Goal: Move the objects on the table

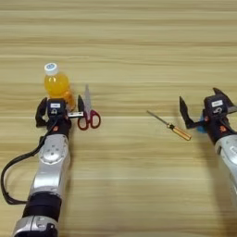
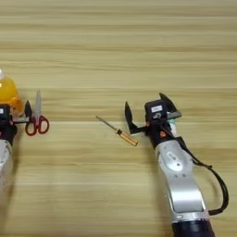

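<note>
Wooden table (image 1: 139, 41), nothing gripped by either claw.
Left gripper (image 1: 59, 111) spread in front of juice bottle (image 1: 57, 86), left of scissors (image 1: 87, 115); right gripper (image 2: 149, 115) spread beside screwdriver (image 2: 117, 131); all moves judged pending.

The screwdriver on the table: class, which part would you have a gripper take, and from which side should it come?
Take the screwdriver by its orange handle, probably from straight above. It lies flat on the table, shaft pointing up-left, handle nearest the open right gripper. The handle is the thickest part; the thin shaft offers little to pinch. Close the fingers across the handle, not along it.
</note>
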Controlling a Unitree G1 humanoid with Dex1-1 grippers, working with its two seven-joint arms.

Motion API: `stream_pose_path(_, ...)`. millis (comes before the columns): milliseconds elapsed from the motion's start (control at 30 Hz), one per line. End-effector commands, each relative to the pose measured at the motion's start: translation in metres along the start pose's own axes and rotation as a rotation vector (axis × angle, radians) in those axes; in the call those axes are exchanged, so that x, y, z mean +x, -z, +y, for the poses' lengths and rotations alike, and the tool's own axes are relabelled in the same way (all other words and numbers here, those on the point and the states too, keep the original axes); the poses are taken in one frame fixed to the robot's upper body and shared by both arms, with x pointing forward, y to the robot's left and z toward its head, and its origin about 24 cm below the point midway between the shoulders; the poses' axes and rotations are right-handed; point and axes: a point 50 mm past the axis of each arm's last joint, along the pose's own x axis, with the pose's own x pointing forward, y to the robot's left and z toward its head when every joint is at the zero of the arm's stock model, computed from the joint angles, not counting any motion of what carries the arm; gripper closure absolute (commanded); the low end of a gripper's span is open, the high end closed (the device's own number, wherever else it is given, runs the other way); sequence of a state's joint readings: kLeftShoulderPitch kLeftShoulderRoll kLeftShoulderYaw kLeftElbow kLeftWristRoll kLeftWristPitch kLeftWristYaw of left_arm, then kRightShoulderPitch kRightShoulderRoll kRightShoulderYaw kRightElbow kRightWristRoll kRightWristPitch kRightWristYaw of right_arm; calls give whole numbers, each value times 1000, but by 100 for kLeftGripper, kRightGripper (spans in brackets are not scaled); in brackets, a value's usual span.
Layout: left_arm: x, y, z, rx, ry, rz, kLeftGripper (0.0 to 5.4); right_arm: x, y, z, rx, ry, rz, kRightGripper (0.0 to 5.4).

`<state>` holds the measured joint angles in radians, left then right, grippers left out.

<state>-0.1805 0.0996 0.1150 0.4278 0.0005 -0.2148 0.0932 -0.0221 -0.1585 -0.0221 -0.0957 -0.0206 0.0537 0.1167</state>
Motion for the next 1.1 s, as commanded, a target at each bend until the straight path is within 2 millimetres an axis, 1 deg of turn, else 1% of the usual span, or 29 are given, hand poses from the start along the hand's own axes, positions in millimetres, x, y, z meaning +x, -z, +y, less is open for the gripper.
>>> stream_pose_path(33, 7, -7, 2, 19, -2, -29, 0, 4, 0, -2, 5, 10, -11, 5)
stream_pose_path(400, 19, -16, 7, 41, -5, -46, 0, 7, 3, -1, 4, 8, -4, 5)
stream_pose_path(533, 24, -18, 8, 42, -3, -51, 0, 9, 1, -8, 17, 46, -24, 5)
stream_pose_path(633, 26, -18, 10, 35, 4, -53, 0, 10, 1, -24, 48, 127, -37, 5)
stream_pose_path(800, 27, -18, 10, 28, 22, -59, 0, 7, 2, -62, 80, 316, -45, 5)
stream_pose_path(1000, 27, -18, 11, 29, 25, -64, 0, -6, 3, -104, 20, 586, -38, 5)
stream_pose_path(1100, 27, -18, 11, 30, 25, -65, 0, -12, 4, -118, -2, 676, -33, 5)
